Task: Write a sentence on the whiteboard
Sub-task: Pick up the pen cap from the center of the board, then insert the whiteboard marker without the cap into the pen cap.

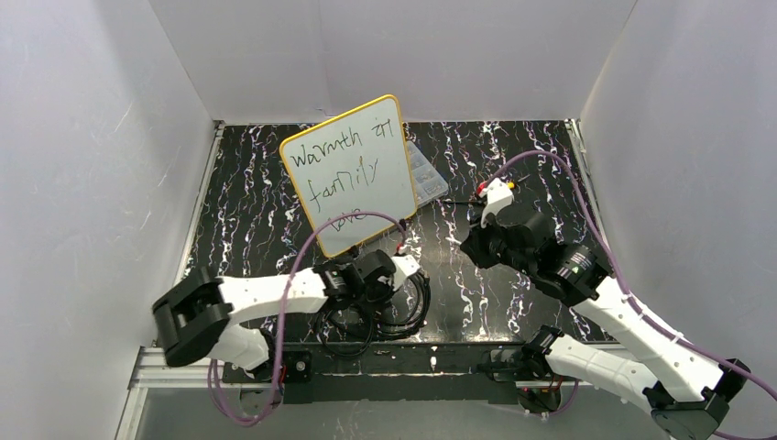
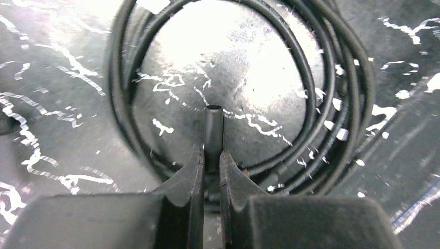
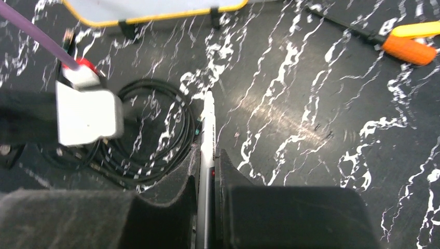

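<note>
2 white-shelled arms [image 1: 266, 295] with bulky black joints [image 1: 188, 321], each trailing a purple cable [image 1: 586, 197] and ending in black fingers [image 2: 184, 181].

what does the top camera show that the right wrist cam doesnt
Only the top external view: the whole whiteboard with the sentence in three black handwritten lines, the clear compartment box behind it, and both arms full length.
Only the right wrist view: a close look at the white marker clamped in the shut right hand, tip pointing away from the camera.
Both: the whiteboard's yellow lower edge, the coiled black cable and the black marbled table.
</note>
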Robot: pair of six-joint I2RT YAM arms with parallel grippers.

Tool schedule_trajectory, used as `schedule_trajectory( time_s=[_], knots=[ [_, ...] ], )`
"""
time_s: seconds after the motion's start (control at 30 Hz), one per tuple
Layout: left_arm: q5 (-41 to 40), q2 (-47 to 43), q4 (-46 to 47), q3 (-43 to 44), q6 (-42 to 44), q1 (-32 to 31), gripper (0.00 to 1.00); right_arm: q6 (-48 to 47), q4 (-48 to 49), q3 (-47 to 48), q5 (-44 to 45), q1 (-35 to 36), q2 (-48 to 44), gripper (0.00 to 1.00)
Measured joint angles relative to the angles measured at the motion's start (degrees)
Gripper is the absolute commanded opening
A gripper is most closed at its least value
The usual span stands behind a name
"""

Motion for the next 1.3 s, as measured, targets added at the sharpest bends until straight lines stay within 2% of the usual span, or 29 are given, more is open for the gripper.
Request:
schedule_trajectory(
  time_s=[0.13,0.3,0.53,0.73,0.93,1.3],
  knots=[
    [0.04,-10.43,-1.73,-0.72,-0.22,0.02,0.00,-1.66,-3.26,1.68,-5.68,0.00,2.29,0.01],
    [4.79,-21.53,-3.48,2.29,0.74,0.20,0.00,-2.75,-4.46,4.79,-18.99,0.00,5.20,0.01],
    [11.13,-28.55,-8.87,3.56,5.01,0.42,0.00,-4.50,-4.74,8.50,-33.59,0.02,9.14,0.01],
    [13.94,-32.39,-10.62,3.50,7.15,0.44,0.00,-5.51,-6.25,10.19,-38.23,0.00,11.02,0.01],
    [14.82,-32.63,-11.61,3.50,8.00,0.44,0.00,-5.95,-6.21,10.34,-41.81,0.00,11.32,0.01],
    [15.56,-32.61,-12.00,3.50,8.20,0.44,0.00,-6.12,-6.10,10.34,-43.93,0.00,11.85,0.01]
  ],
)
